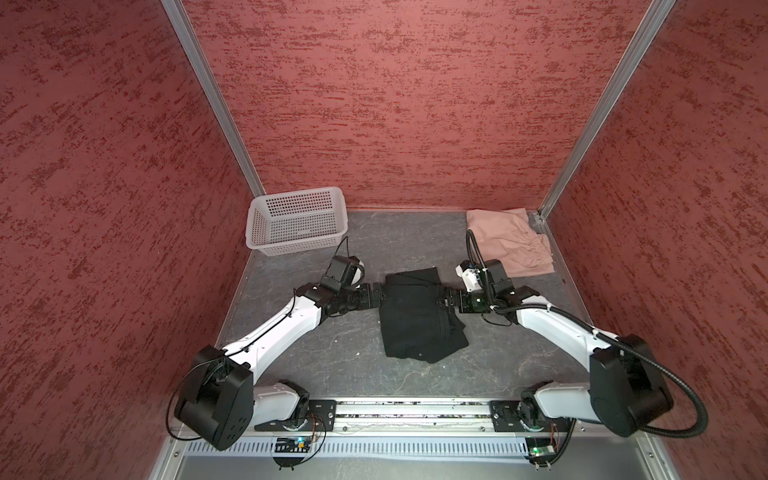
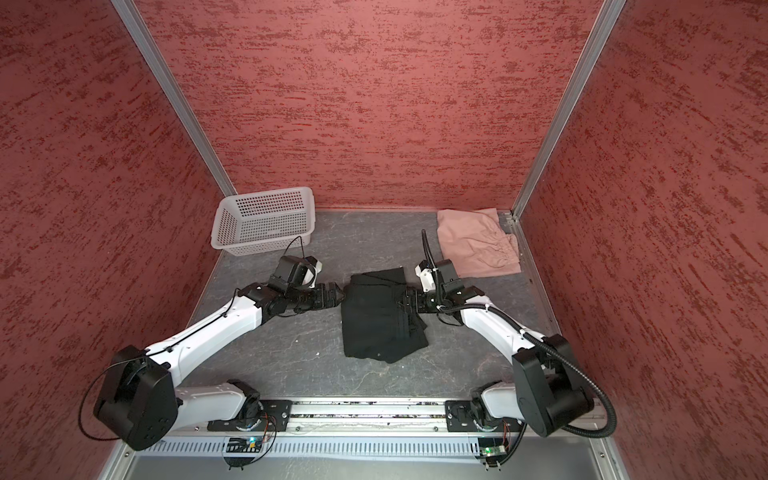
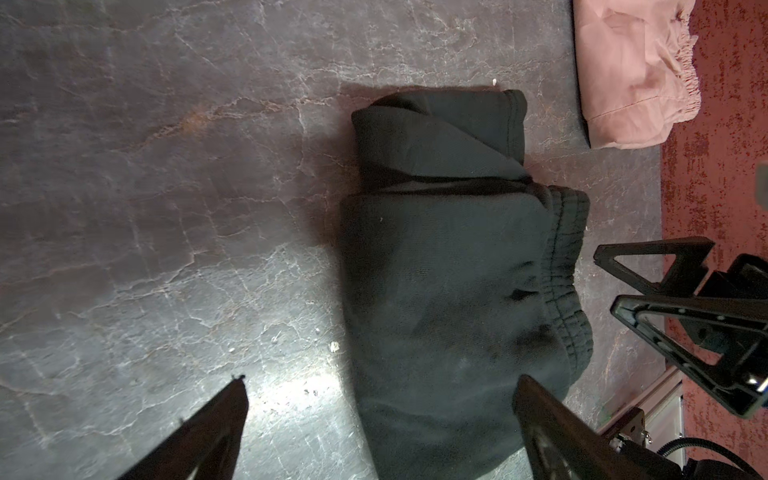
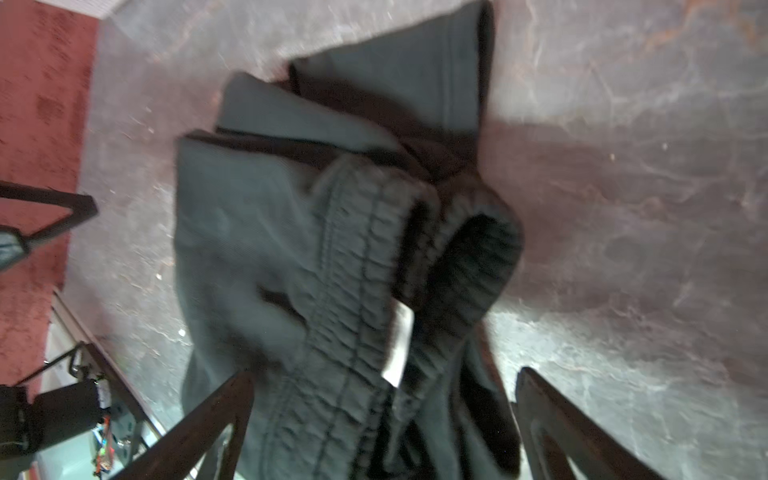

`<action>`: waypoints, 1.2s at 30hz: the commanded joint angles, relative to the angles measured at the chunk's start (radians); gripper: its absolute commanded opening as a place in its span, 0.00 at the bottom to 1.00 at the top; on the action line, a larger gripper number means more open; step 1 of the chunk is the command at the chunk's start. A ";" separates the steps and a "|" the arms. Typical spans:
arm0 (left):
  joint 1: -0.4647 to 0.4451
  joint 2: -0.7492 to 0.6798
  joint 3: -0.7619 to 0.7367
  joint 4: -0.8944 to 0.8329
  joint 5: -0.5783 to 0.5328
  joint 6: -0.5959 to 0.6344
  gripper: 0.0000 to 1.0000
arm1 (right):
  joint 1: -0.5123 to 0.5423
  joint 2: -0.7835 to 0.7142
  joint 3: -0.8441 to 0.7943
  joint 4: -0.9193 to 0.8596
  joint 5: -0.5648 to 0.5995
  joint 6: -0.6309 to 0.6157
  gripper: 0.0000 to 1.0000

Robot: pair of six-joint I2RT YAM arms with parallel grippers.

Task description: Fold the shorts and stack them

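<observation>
While black shorts (image 1: 419, 320) lie folded on the tabletop (image 1: 332, 357), the left end effector (image 1: 379, 296) and right end effector (image 1: 441, 300) flank them, both spread wide. Pink shorts (image 1: 511, 245) sit in the far right corner.

Grey marbled table (image 1: 332, 365) | black shorts (image 1: 419, 320) lie roughly folded at centre | pink shorts (image 1: 507, 241) rest folded in the far right corner | white perforated basket (image 1: 257, 224) stands in the far left corner, well apart from both
</observation>
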 commanded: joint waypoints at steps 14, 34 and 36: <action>0.007 -0.029 -0.058 0.011 0.009 -0.008 0.99 | -0.032 0.287 0.075 0.132 -0.153 -0.107 0.99; 0.019 -0.024 -0.050 -0.017 0.016 0.000 0.99 | 0.038 0.304 -0.092 0.318 -0.210 0.059 0.96; 0.018 -0.024 -0.049 -0.020 0.018 -0.001 0.99 | 0.047 0.328 -0.095 0.370 -0.218 0.085 0.88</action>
